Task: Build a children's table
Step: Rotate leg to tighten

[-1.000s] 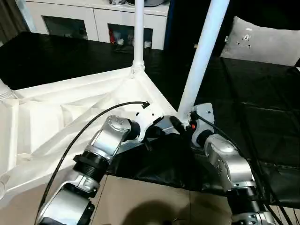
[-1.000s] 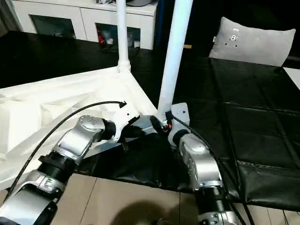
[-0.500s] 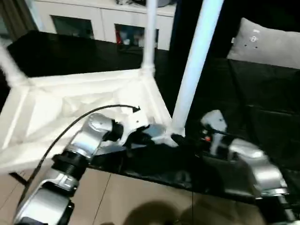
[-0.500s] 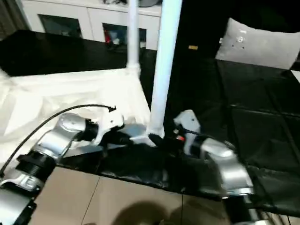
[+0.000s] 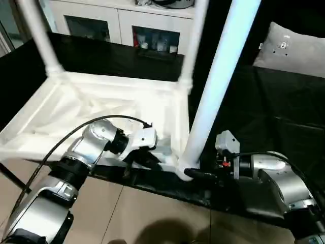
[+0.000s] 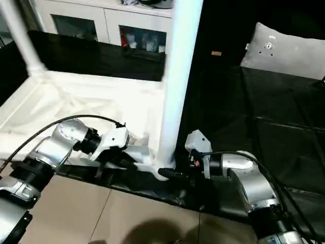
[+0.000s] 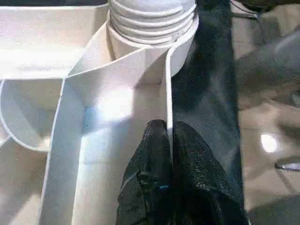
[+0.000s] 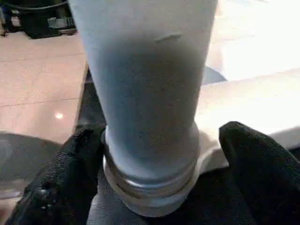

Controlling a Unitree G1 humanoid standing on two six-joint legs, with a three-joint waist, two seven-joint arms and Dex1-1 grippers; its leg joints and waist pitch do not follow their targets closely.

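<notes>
The children's table lies upside down, its white ribbed top (image 5: 101, 109) resting on a black cover. Three white legs stand up from its corner sockets: far left (image 5: 38, 35), far right (image 5: 192, 46) and near right (image 5: 218, 86). My left gripper (image 7: 168, 140) is shut on the top's thin rim wall, just beside the near right socket (image 7: 150, 42). My right gripper (image 8: 161, 136) is open, with one black finger (image 8: 65, 178) against the base of the near right leg (image 8: 145, 84). Its other finger (image 8: 253, 159) stands apart from that leg.
A white cabinet with glass doors (image 5: 127, 23) stands at the back. A grey-white pillow (image 5: 294, 46) lies at the back right on the black cover (image 5: 274, 117). Beige floor (image 5: 142, 213) runs along the near edge. A black cable (image 5: 76, 137) loops over my left forearm.
The table has turned clockwise, bringing the far left leg into view. My right forearm now reaches the near right leg's base from the right. My left gripper keeps its hold on the rim.
</notes>
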